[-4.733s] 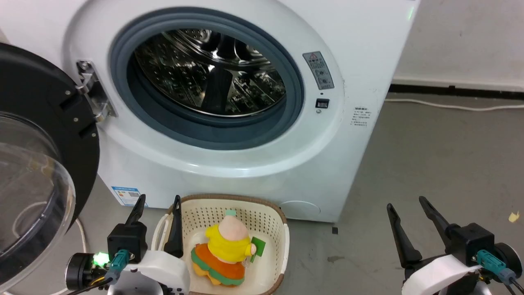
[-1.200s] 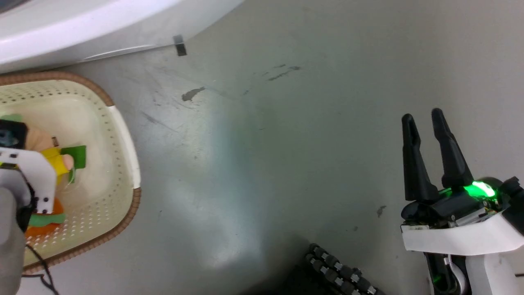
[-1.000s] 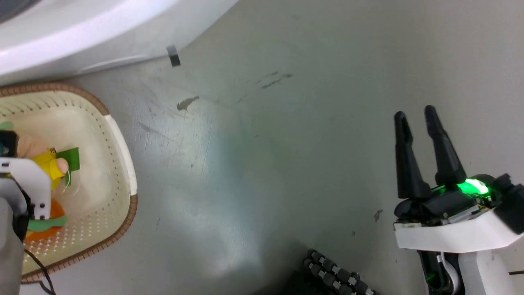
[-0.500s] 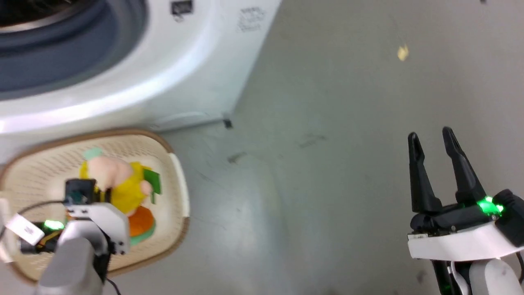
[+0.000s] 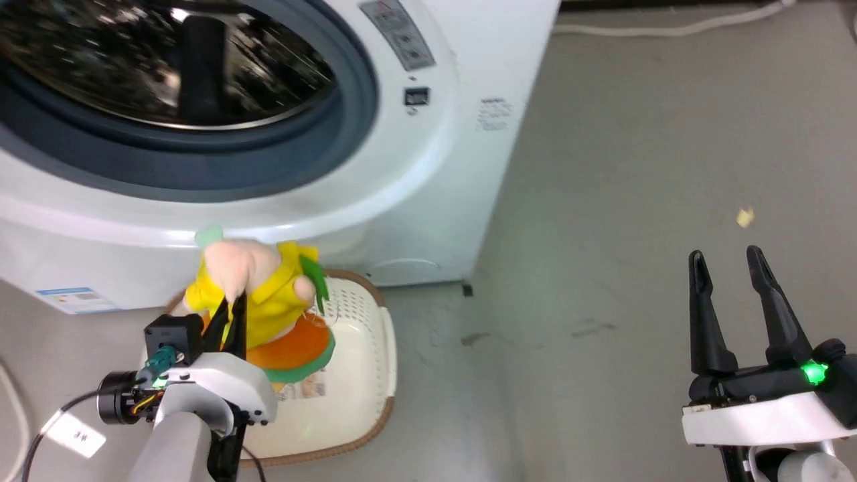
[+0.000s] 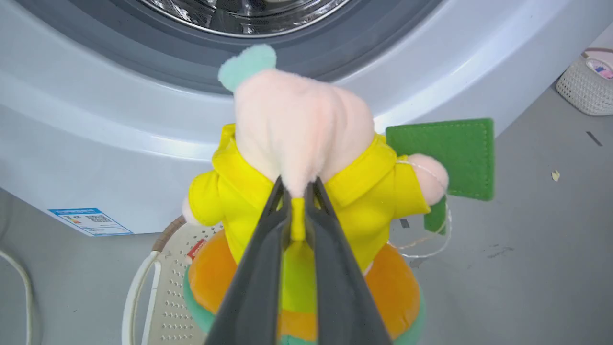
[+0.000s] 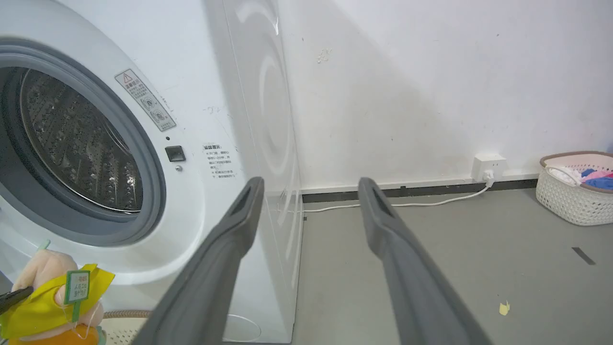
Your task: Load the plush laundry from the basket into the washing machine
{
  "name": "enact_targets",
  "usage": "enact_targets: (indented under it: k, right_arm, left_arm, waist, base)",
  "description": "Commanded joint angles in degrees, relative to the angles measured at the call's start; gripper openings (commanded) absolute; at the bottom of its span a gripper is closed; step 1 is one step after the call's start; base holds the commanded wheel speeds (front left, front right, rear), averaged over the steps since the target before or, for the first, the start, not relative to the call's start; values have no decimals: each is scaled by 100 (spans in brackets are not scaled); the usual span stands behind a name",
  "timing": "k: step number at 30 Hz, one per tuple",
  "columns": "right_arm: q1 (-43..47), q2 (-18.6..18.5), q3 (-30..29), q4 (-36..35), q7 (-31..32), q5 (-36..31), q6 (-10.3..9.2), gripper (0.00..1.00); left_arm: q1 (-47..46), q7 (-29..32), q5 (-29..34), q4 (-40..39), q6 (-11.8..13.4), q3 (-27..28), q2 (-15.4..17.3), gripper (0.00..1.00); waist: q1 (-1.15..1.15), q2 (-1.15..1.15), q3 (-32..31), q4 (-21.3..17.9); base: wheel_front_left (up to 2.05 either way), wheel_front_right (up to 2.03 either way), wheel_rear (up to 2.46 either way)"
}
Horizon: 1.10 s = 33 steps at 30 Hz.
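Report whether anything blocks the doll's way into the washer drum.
Nothing visible does. The left gripper holds the doll above the basket, just below the porthole. The opening is uncovered, with only the grey gasket lip to clear.

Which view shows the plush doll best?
The left wrist view: the plush doll is large and central, pinched at its neck by the left gripper. The head view shows it smaller, above the basket. The right wrist view catches part of it at the lower left corner.
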Motion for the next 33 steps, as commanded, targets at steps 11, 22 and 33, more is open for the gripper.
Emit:
enact_targets:
  k: [11, 22, 33]
  right_arm:
    - [0, 0, 80, -78, -25, 9, -4, 100]
    - [-521, 0, 426, -147, -25, 367, -4, 100]
    - [-1040, 0, 593, -139, -25, 1060, -4, 100]
  left_arm:
    - [534, -31, 383, -2792, 142, 698, -290, 0]
    - [-684, 119, 678, -3158, -108, 1068, 474, 0]
    - [-3142, 1739, 925, -2341, -453, 813, 1907, 0]
  waist:
    - [2, 0, 25, 195]
    - [2, 0, 1084, -401]
    - [2, 0, 2287, -1195]
  base:
    - [0, 0, 0]
    - [0, 0, 0]
    - [0, 0, 0]
